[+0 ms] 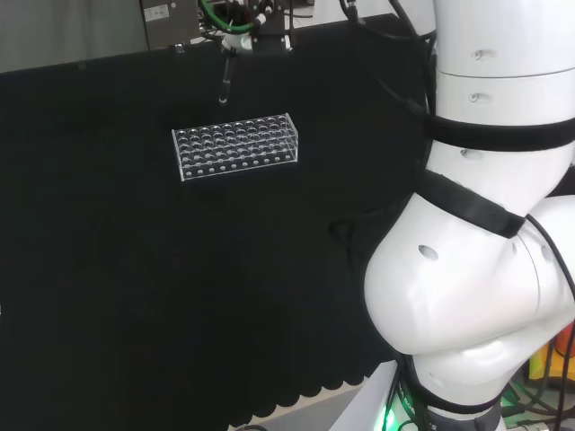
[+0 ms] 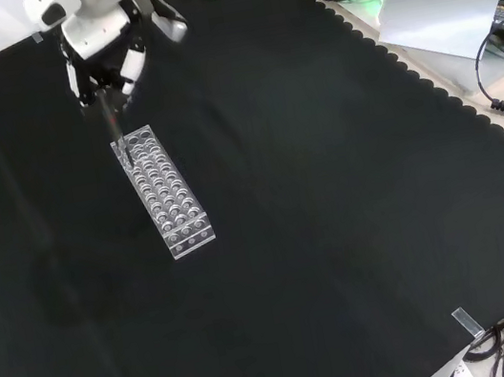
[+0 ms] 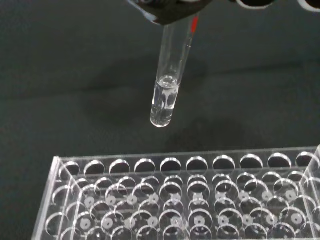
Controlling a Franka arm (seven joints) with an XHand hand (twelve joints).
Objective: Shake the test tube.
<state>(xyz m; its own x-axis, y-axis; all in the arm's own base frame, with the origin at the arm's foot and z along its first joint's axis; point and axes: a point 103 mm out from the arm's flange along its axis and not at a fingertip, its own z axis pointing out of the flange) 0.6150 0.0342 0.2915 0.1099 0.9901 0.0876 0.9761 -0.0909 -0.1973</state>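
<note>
A clear glass test tube (image 3: 168,82) with a little clear liquid at its rounded bottom hangs upright from the hand (image 2: 103,49). The hand's fingers (image 3: 167,11) are curled round the tube's top, which has a red mark. The tube (image 1: 223,85) is in the air, above and just beyond the far edge of a clear plastic test tube rack (image 1: 235,146) lying on the black cloth. In the front view the tube (image 2: 112,120) hangs over the rack's (image 2: 166,193) upper end. The rack's (image 3: 190,200) holes look empty.
White arm links (image 1: 485,224) stand at the right of the head view. Beyond the cloth's scalloped edge in the front view lie cables and a grey sheet (image 2: 436,17).
</note>
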